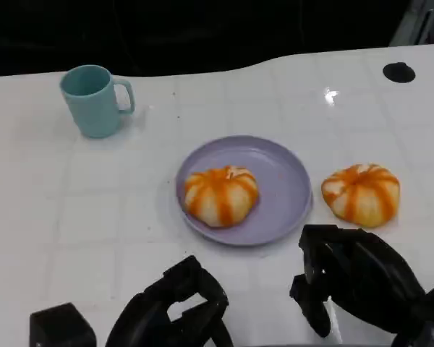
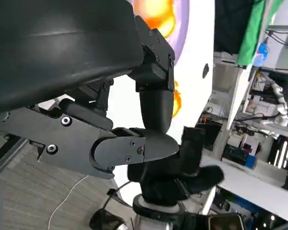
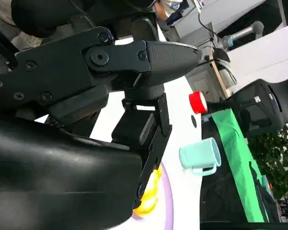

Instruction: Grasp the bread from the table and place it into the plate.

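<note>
The right hand (image 1: 362, 278) hangs nearest the camera, empty, fingers closed, just short of the bread (image 1: 361, 192). The left hand (image 1: 177, 307) hangs low, fingers curled inward around nothing. The plate (image 1: 286, 184) already carries one striped bun (image 1: 221, 195). The bread to be moved lies on the table (image 1: 79, 217) just beside the plate's right rim. It is probably light, soft and easily dented: grip it gently across its rounded sides.
</note>
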Robot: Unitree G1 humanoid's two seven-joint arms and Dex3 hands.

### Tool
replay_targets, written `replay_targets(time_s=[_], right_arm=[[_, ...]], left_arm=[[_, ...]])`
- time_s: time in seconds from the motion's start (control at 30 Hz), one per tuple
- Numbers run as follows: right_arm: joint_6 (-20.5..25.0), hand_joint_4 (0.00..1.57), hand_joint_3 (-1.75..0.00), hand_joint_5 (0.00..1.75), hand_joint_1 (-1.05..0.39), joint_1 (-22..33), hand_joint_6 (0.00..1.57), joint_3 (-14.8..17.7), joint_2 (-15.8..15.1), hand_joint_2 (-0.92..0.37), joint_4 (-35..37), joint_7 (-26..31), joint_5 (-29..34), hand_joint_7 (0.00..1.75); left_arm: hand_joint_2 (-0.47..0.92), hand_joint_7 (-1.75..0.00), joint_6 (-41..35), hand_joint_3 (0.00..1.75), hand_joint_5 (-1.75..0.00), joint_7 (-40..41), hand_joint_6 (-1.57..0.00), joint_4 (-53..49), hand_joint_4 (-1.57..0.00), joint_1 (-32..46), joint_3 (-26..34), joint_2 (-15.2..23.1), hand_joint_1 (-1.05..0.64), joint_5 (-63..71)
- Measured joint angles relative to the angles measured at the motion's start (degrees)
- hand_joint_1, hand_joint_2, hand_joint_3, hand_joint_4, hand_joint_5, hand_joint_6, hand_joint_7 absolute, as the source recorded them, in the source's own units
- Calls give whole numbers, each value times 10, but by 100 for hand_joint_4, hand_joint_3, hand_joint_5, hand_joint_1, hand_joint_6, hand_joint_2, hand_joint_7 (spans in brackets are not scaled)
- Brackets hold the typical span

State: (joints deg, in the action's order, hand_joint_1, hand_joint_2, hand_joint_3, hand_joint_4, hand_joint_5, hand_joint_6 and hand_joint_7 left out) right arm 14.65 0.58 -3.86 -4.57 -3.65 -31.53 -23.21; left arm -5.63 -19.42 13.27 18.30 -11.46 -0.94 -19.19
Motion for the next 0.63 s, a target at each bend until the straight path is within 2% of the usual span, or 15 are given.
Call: replay_targets(time_s=[0.63], right_arm=[[-2, 129, -41, 159, -91, -6, 109, 6, -1, -92, 5, -3, 2, 154]], left_arm=[[92, -175, 20, 43, -175, -28, -44, -45, -69, -40, 33, 1, -59, -20]])
